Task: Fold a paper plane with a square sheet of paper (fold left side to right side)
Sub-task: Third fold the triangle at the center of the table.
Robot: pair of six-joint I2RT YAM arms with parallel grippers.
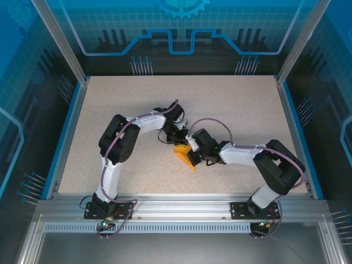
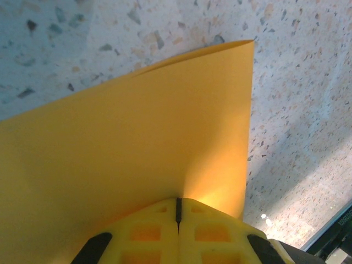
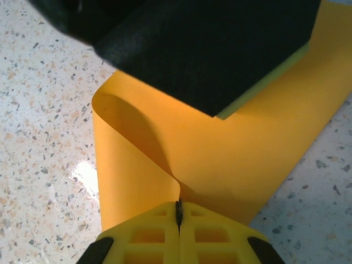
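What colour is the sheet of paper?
The sheet of paper is plain bright orange, best seen in the left wrist view.

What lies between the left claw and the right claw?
The curled square sheet of paper, pinched by left claw and right claw; seen in right wrist view.

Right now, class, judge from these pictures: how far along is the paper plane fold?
Done: left claw and right claw both pinch the orange sheet. In hand: the sheet curls over in a soft loop, not pressed flat. Left: flattening that fold, then the later folds.
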